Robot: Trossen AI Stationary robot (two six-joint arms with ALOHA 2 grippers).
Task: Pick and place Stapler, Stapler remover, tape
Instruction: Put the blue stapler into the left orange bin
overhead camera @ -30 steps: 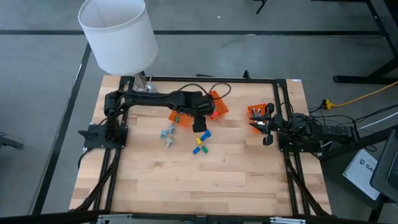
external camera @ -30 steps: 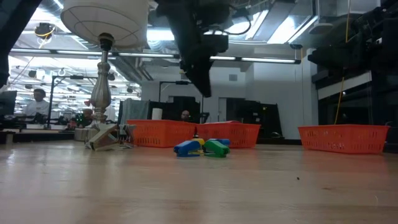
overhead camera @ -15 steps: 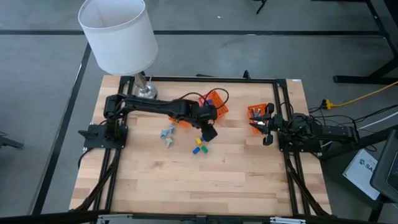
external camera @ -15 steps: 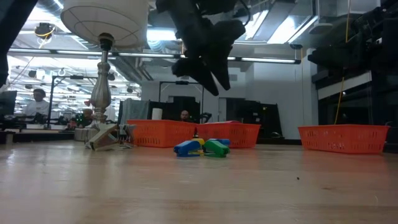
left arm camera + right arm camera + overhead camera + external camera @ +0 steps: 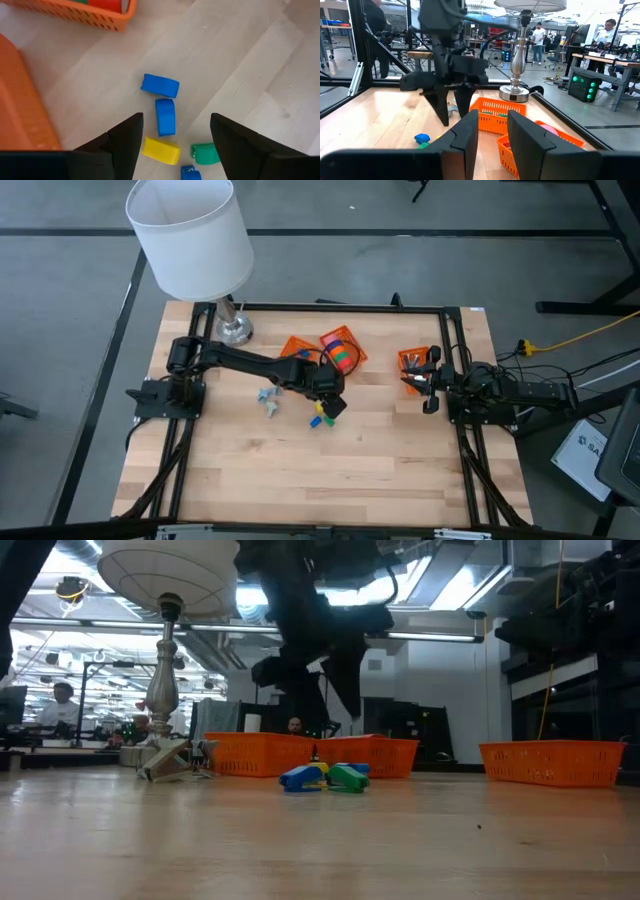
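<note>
Now that it has left the baskets, the left gripper hangs spread, seemingly empty.

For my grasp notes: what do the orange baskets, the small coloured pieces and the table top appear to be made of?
Orange baskets: probably moulded plastic, matte, with slotted walls.
Small coloured pieces: likely plastic, smooth with a slight sheen, rounded edges, solid blue, yellow and green.
Table top: wood, light planks with visible seams and grain, satin finish.
</note>
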